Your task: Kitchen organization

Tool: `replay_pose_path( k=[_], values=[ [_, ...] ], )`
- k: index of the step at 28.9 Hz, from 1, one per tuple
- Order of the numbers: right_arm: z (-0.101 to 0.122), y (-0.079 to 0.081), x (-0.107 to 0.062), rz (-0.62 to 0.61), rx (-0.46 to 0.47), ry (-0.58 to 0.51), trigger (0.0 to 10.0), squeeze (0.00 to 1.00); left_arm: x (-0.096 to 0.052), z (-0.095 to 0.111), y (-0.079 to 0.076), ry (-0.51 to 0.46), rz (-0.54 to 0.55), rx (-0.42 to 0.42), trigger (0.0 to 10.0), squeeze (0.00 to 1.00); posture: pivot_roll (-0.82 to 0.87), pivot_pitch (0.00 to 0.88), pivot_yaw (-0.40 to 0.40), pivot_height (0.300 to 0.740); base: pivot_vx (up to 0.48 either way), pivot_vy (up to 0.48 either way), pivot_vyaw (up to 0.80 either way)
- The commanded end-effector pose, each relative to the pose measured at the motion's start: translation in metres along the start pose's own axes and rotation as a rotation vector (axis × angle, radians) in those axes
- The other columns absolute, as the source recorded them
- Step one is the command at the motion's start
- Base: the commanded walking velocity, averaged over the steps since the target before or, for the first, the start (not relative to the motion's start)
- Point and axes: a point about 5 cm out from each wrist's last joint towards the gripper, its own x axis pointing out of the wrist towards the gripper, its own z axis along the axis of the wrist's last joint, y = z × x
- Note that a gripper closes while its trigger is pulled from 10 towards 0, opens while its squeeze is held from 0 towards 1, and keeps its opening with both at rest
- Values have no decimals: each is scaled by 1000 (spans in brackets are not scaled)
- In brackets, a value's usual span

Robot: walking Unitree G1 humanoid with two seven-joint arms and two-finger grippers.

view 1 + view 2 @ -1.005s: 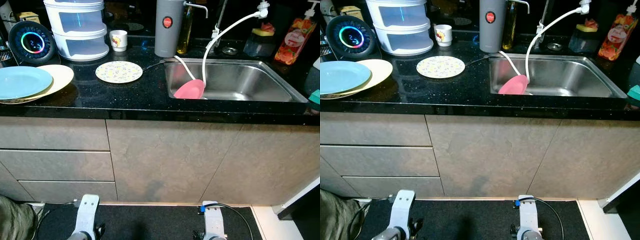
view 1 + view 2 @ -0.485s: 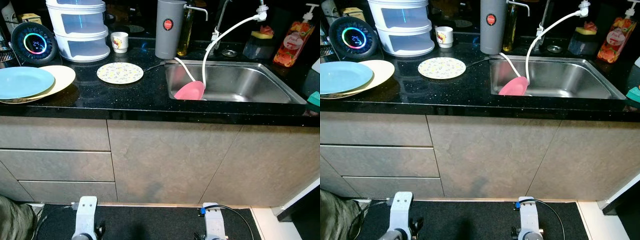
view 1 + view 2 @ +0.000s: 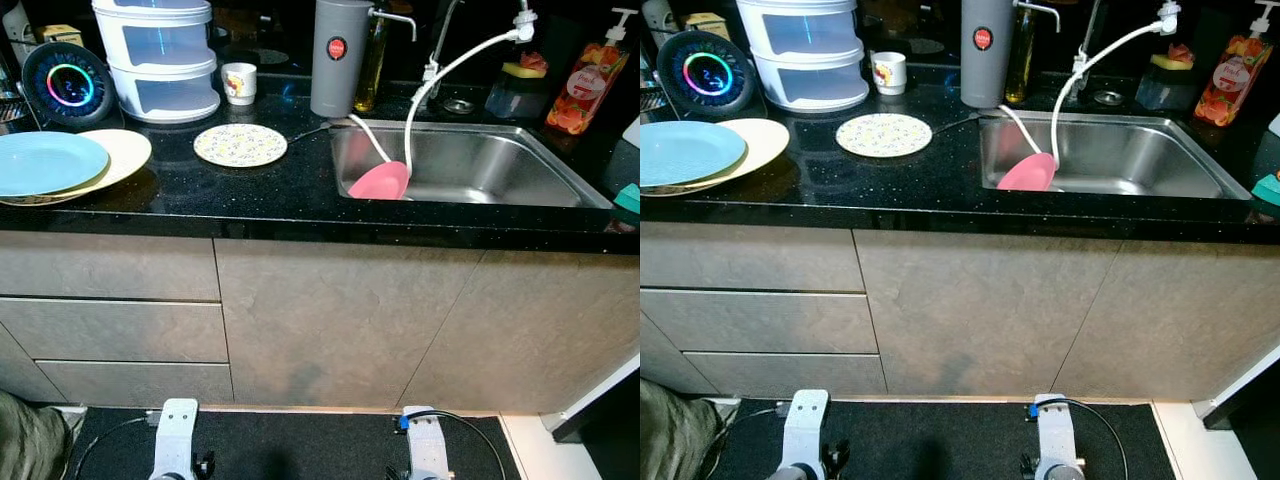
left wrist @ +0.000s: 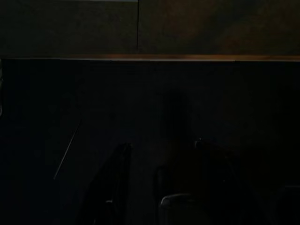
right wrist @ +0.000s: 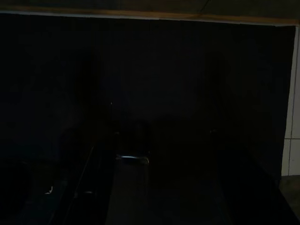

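Both arms hang idle low over the black floor mat (image 3: 300, 445); the dark wrist views leave each claw's state impossible to tell. Farther off, on the black speckled bench (image 3: 260, 195), the small round floral plate (image 3: 240, 145) lies left of the steel sink (image 3: 560, 185), which holds a pink bowl (image 3: 380, 181).

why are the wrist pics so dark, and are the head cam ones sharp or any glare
Left wrist view and right wrist view: nearly black, both arms hanging low in the cabinet's shade, only a faint lit strip along the cabinet base. Left eye view: sharp, no blur; the sink is brightly lit with soft glare on its steel. Right eye view: equally sharp; the black counter reflects little specks, and the back wall falls into darkness.
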Motion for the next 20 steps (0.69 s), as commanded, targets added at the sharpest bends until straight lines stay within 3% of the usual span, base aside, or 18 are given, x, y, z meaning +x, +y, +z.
replay_pose_path(
  k=[1,10,12,15,20],
  values=[
    [-7,-5,-1,-8,33,16,10000,0,-1,-5,-4,8,-6,-9,10000,0,26,132,-33,740,0,0,0],
    [-5,-9,-1,-8,36,17,10000,0,0,-2,-3,4,1,-6,10000,0,23,133,-40,740,0,0,0],
    [-5,-9,-1,-1,-21,16,10000,0,0,-2,-4,3,1,-7,10000,0,24,134,-36,740,0,0,0],
    [-5,-9,-1,-2,-22,15,10000,0,0,-2,-4,5,0,-6,10000,0,16,138,-32,740,0,0,0],
    [-10,-2,-2,10,-16,16,10000,0,0,-3,-2,7,8,-6,10000,0,33,123,-38,740,0,0,0]
  ],
)
